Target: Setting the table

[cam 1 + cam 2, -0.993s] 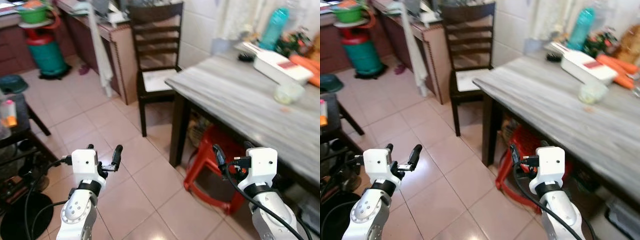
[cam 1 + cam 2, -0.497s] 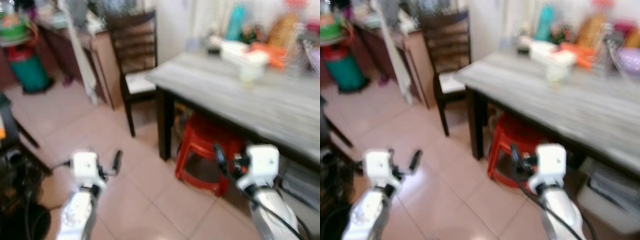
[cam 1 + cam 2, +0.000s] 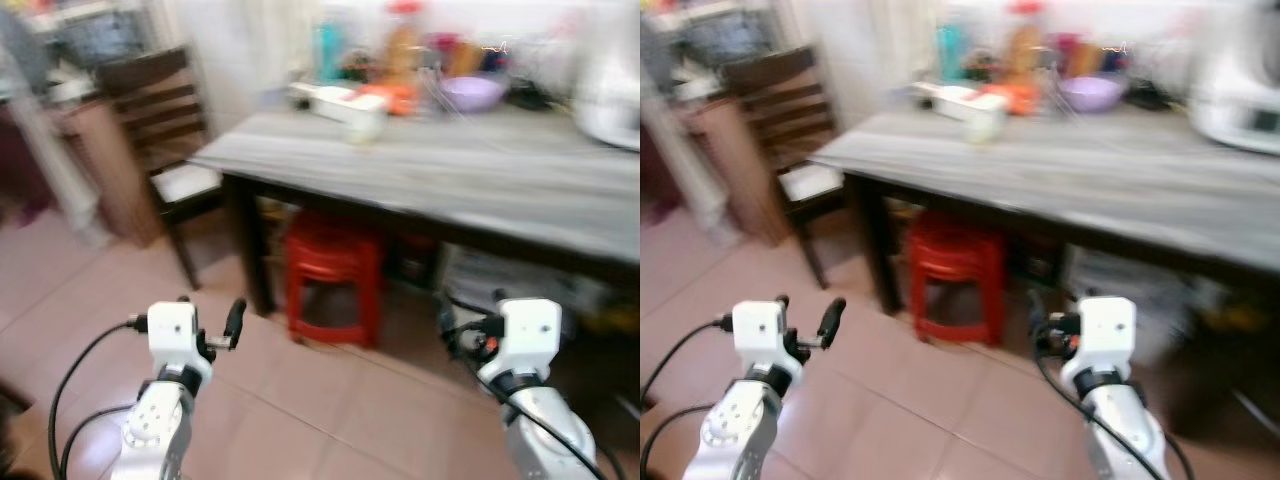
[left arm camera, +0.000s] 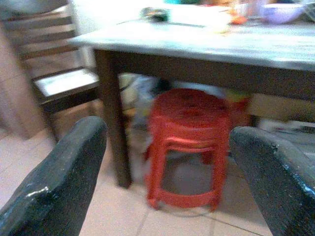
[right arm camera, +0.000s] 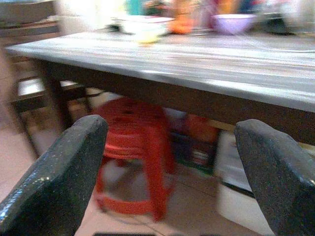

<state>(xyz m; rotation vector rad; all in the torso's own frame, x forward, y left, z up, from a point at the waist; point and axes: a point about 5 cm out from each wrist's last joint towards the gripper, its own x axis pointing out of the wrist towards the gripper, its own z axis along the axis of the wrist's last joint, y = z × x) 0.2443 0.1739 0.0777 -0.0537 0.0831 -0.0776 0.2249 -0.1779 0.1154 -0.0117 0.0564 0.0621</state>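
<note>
A long grey wooden table (image 3: 480,170) stands ahead of me, blurred. At its far edge I see a white tray (image 3: 325,98), a pale cup (image 3: 367,125), a purple bowl (image 3: 472,92) and bottles. My left gripper (image 3: 208,312) is held high over the tiled floor, short of the table's left corner, open and empty. My right gripper (image 3: 470,315) is in front of the table, higher than its top, also open and empty. In the wrist views, the left fingers (image 4: 59,177) and the right fingers (image 5: 54,172) stand wide apart, facing the table edge.
A red plastic stool (image 3: 332,270) is tucked under the table near its dark left leg (image 3: 240,240). A dark wooden chair (image 3: 160,130) stands at the table's left end. A white appliance (image 3: 610,90) sits at the table's far right. Boxes lie under the table.
The whole view has swung to the right, so the table now faces me and its right end with the purple bowl shows. Both grippers are held as before.
</note>
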